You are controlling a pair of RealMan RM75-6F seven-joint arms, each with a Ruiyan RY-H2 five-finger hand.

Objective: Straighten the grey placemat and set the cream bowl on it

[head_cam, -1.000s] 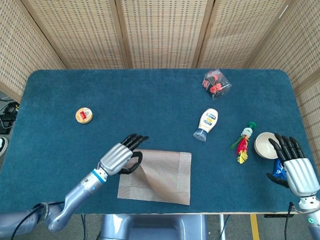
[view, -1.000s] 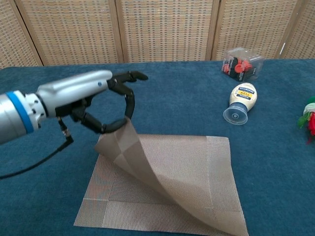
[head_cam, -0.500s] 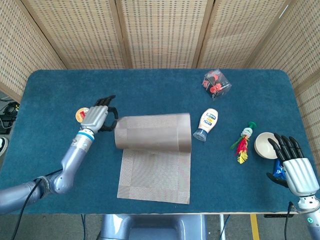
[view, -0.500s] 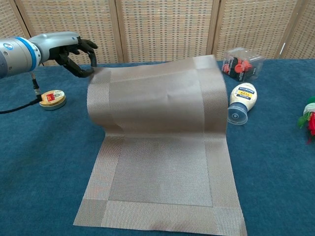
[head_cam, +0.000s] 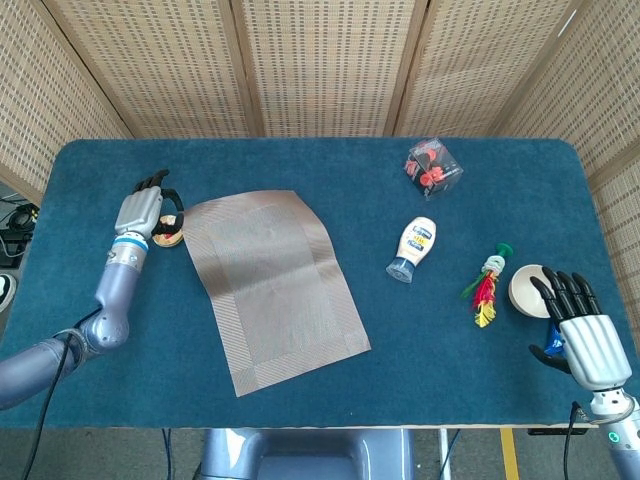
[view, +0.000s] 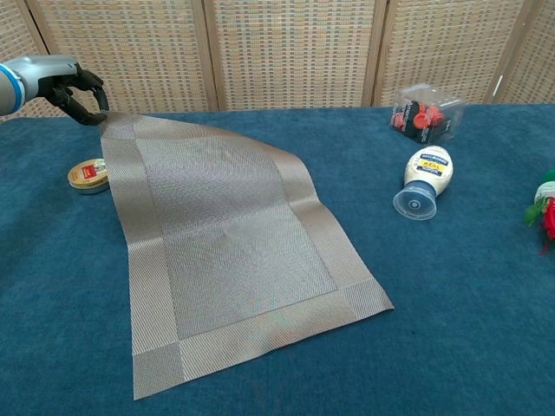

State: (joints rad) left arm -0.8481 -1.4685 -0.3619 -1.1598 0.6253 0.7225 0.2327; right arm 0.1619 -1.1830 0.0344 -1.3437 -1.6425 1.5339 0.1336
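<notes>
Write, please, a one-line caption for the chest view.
Left hand holds one corner of the unfolded grey placemat raised, beside a small round tin.

Placemat (head_cam: 275, 285) askew — corner in left hand (head_cam: 141, 212)

Bare table (head_cam: 300, 165) lies open toward the far edge and front right corner — my way from bowl (head_cam: 527, 289) to placemat (head_cam: 272, 283) is crossed by feather toy (head_cam: 486, 293) and squeeze bottle (head_cam: 412, 249).
</notes>
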